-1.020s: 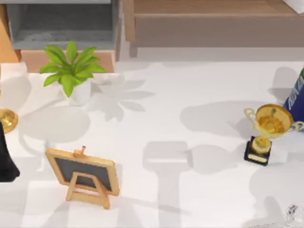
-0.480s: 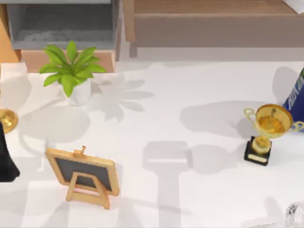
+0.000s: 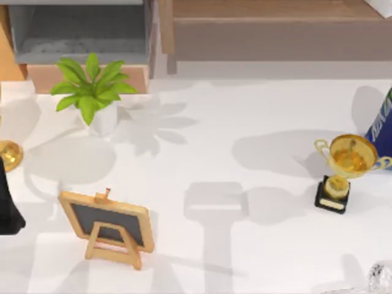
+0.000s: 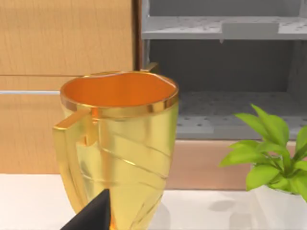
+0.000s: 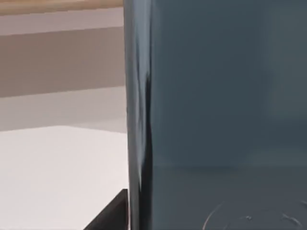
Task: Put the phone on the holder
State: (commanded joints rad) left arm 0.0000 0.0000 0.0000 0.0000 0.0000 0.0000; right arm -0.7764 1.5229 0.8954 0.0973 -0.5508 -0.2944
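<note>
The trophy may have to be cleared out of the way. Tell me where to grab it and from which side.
Take the trophy by the narrow stem between cup and black base, with the tool coming in level from the table's near edge. It stands upright, and its two handles stick out toward the top view's left and right, so that approach probably misses them. The cup looks too wide to span.

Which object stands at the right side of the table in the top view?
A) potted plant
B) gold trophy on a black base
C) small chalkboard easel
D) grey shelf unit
B: the gold trophy on its black base stands near the table's right edge, while the potted plant and the small chalkboard easel are on the left half and the grey shelf unit is behind the table at the left.
</note>
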